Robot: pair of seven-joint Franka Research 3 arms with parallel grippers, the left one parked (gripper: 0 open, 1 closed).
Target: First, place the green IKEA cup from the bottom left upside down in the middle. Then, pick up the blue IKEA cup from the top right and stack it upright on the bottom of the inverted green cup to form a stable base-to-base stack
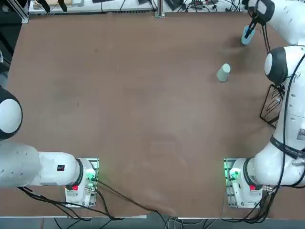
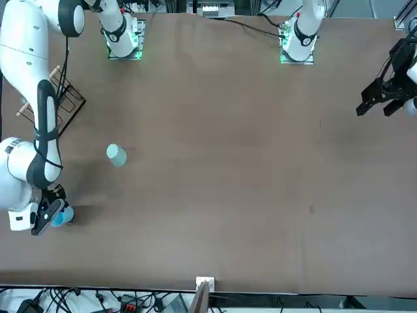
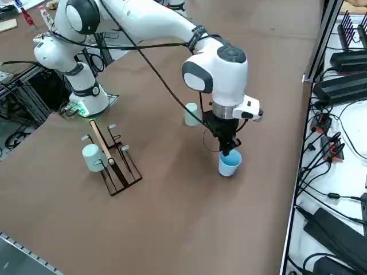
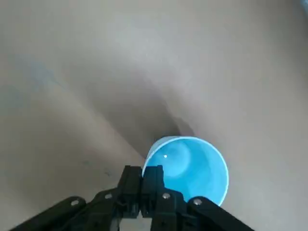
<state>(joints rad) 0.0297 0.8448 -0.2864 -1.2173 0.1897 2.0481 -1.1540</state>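
Two cups so far: the green IKEA cup sits inverted, though right of the surface's middle, while the right claw looks pinched on the upright blue IKEA cup's rim at the far right corner, ready for lifting

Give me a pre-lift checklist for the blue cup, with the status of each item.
1. Right gripper shut on the blue cup's rim, one finger inside and one outside: ok.
2. Blue cup upright, mouth up, on the table: ok.
3. Green cup inverted, base up, to receive the stack: ok, its closed end faces up in the top and front views.
4. Green cup in the middle of the table: not ok, it stands toward the right arm's side, near the blue cup.
5. Path from blue cup to green cup free of other things: ok, bare table between them.
6. Grip firm enough to hold during the lift: cannot tell.
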